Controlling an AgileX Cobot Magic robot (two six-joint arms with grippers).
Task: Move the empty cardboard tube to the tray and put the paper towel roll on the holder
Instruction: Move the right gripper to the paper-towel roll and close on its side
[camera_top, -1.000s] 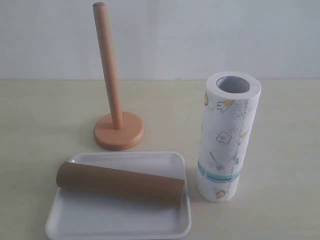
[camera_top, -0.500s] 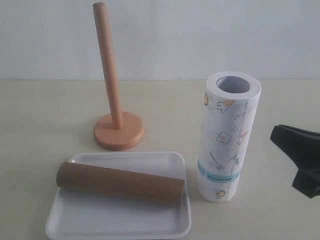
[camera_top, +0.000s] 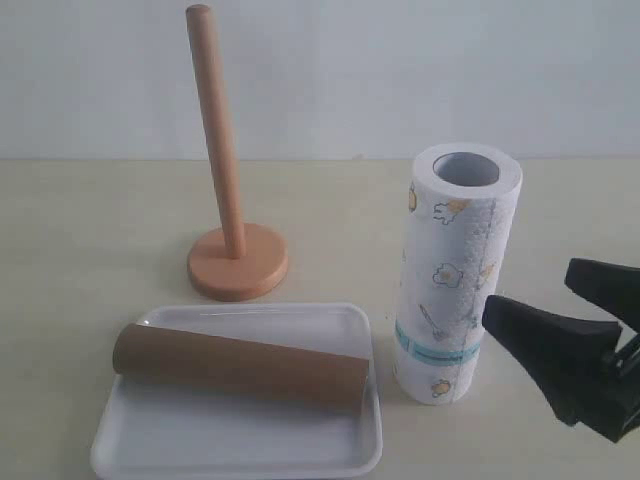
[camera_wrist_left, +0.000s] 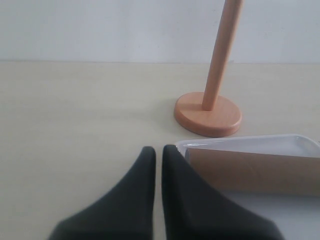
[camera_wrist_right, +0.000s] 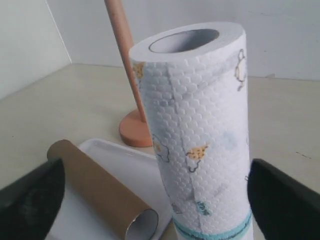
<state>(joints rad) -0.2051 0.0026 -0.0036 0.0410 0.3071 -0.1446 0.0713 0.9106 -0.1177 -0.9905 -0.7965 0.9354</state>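
Exterior view: I see the tube (camera_top: 240, 367) lying on its side in the tray (camera_top: 200, 445), running across it from left to right, its right end close to the tray's right rim. The tray sits on the table (camera_top: 90, 220) at the front left. The holder (camera_top: 238, 262) stands just behind the tray, post upright and bare. The roll (camera_top: 455, 270) stands on end on the table just right of the tray, teal band low, hollow core facing up. My right gripper (camera_top: 528, 292) comes in from the right edge at about the height of the roll's lower half. Its fingers are spread apart and hold nothing. The nearer tip is right at the roll's side; I can't tell if it touches.

Left wrist view: my left gripper (camera_wrist_left: 159, 150) has its fingers pressed almost together with only a thin slit between them, nothing in it. It hangs over the table just beside the tray's corner and the tube's end. The holder base is further off.

Right wrist view: the two fingers (camera_wrist_right: 35, 200) sit at opposite edges of the picture, wide apart, with the roll upright between and ahead of them. One lines up with the tube's open end, the other is just beside the roll. The tube lies in the tray beside the roll and the holder stands behind.
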